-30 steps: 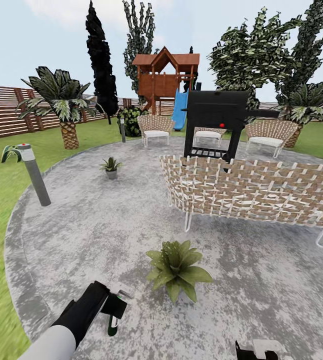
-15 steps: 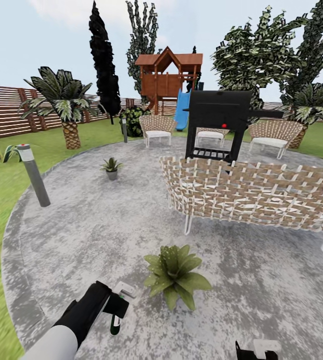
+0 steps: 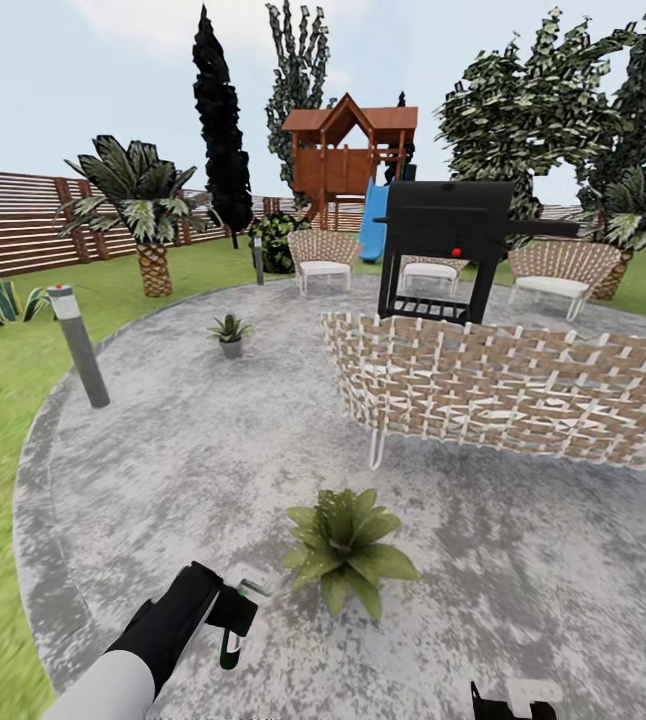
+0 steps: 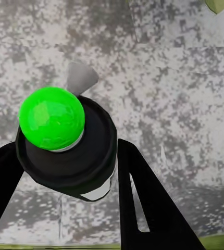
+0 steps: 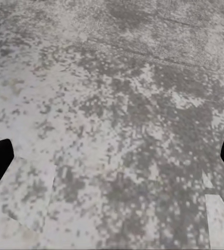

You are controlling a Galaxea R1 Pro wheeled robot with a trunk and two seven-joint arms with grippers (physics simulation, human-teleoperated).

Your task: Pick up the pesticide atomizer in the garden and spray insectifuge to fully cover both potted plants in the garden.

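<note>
Spraying step: left end effector (image 3: 231,612) clamps pesticide atomizer (image 4: 65,143) beside near potted plant (image 3: 345,545); right end effector (image 5: 112,156) wide; next, aim nozzle at leaves.

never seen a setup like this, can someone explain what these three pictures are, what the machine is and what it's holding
These are simulator renders from a wheeled robot with two arms, steered by a person. The wide picture comes from a camera on its head, looking over a round paved patio in a garden. The other two come from cameras near each end effector. The left end effector is shut on the pesticide atomizer, a small spray bottle; the left wrist view looks down on its black head and green spot. The right end effector is open over bare paving. On the patio stand a nearby potted plant, a second one farther off, a woven bench, a black grill and a grey post.
</note>
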